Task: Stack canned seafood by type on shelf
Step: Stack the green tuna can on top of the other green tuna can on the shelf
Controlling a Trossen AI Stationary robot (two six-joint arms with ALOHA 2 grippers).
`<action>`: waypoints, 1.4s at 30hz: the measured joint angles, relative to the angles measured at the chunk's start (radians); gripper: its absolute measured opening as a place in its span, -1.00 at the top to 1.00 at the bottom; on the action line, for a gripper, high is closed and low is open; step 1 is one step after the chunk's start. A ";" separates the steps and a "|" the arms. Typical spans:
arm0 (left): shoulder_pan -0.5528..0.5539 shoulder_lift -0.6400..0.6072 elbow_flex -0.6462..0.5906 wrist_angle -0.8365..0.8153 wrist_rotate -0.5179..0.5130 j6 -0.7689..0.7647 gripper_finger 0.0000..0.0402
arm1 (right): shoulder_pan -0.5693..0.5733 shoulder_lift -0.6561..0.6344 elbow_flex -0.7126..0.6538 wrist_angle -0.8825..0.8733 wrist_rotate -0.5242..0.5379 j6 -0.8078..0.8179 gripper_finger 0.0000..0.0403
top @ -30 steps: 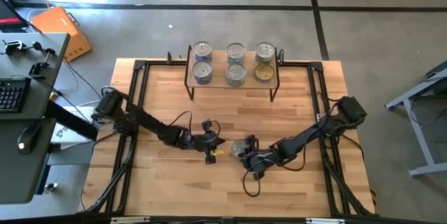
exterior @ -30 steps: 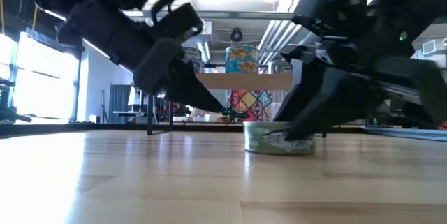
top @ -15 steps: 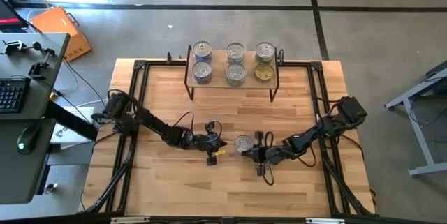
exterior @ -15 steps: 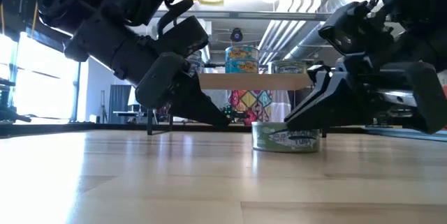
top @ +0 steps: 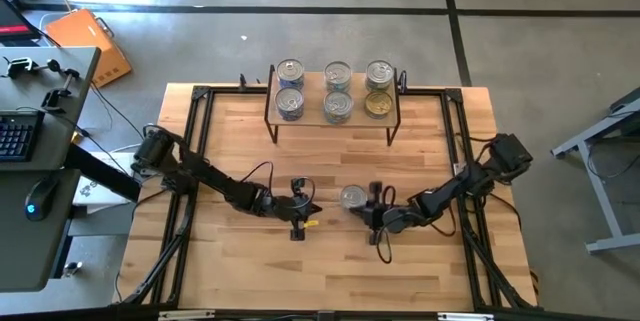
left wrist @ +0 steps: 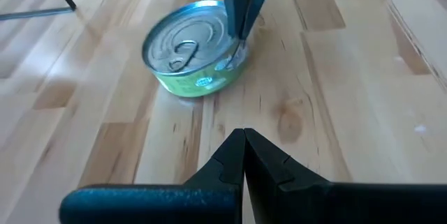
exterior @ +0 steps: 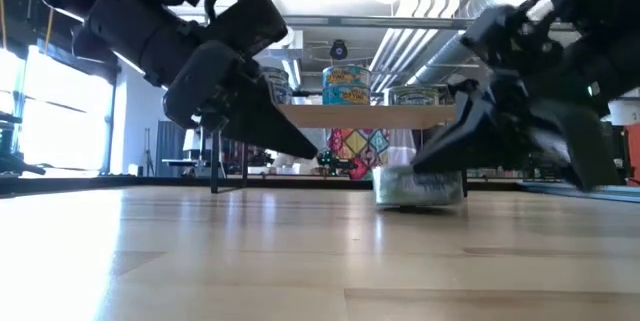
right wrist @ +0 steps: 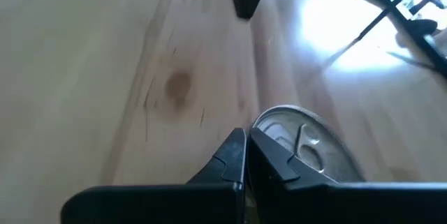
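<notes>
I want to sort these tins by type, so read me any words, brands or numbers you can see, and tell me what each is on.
No text here can be read.
Green-sided can on the table: printed side label, blurred.
Can on the shelf, yellow and blue label: lettering too small to read.
Cans on the shelf seen from above: plain lids, no text showing.
Orange case on the floor: no legible marking.

A silver lid and a green side label were shown on the loose can (left wrist: 195,56). The tabletop (top: 330,261) was seen in pale striped wood with a brown knot. Both grippers, left (left wrist: 243,155) and right (right wrist: 246,155), were black. On the light-wood shelf (top: 333,119), silver lids were seen, one can (top: 377,105) gold-topped, another (top: 289,104) bluish.
</notes>
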 joint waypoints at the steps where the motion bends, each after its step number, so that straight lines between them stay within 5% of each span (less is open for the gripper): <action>1: -0.001 -0.003 0.000 0.000 -0.002 0.000 1.00 | 0.000 -0.014 0.000 0.000 0.003 0.000 0.99; 19: -0.006 -0.005 0.000 0.125 -0.082 0.137 1.00 | -0.001 -0.047 0.005 0.030 -0.020 0.009 1.00; 25: -0.007 -0.005 0.000 0.137 -0.082 0.130 1.00 | 0.003 -0.068 0.006 0.120 0.034 -0.109 1.00; 42: -0.013 -0.005 0.000 0.130 -0.083 0.127 1.00 | -0.022 -0.505 0.008 -0.204 0.124 -0.362 1.00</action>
